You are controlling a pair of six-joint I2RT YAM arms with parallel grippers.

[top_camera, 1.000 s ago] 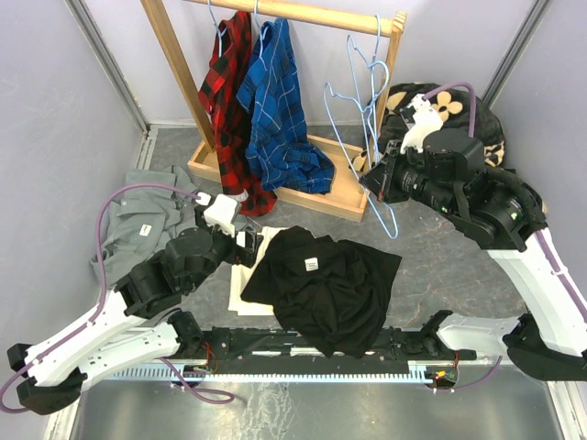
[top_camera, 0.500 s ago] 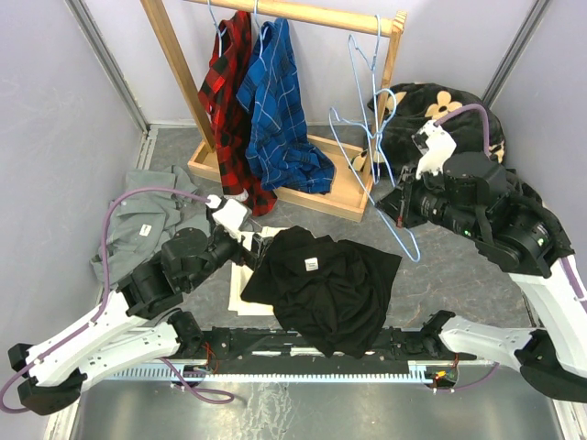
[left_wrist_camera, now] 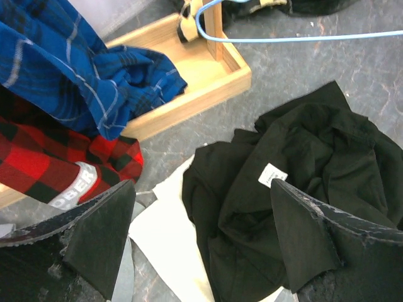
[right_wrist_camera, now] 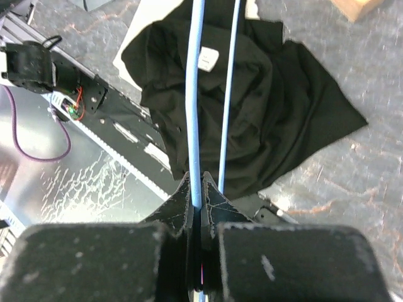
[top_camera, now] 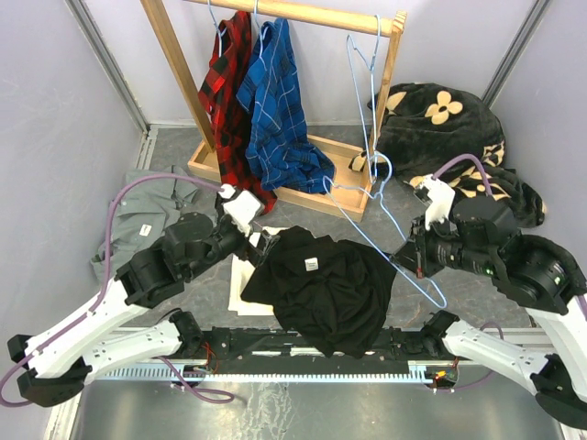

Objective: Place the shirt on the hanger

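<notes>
On the grey table [top_camera: 295, 216] the shirt [top_camera: 321, 293] lies crumpled; right gripper [right_wrist_camera: 196, 189] clamps the hanger [right_wrist_camera: 196, 94], left gripper [left_wrist_camera: 201, 189] gapes, probably collar-grab next.

From the right wrist, the hanger [right_wrist_camera: 196, 94] shows only as two blue strands running off the top edge, its hook and corners outside that view. The right gripper [right_wrist_camera: 200, 189] hides the pinched stretch of wire between its fingers. The near hem of the shirt [top_camera: 326, 293] lies over the black rail [top_camera: 248, 346], black on black, its edge lost. Print on its label [top_camera: 311, 264] is too small to read. The shirt covers much of the white sheet [left_wrist_camera: 160, 245]. Both fingers of the left gripper [left_wrist_camera: 201, 242] are cut off by the bottom edge.
</notes>
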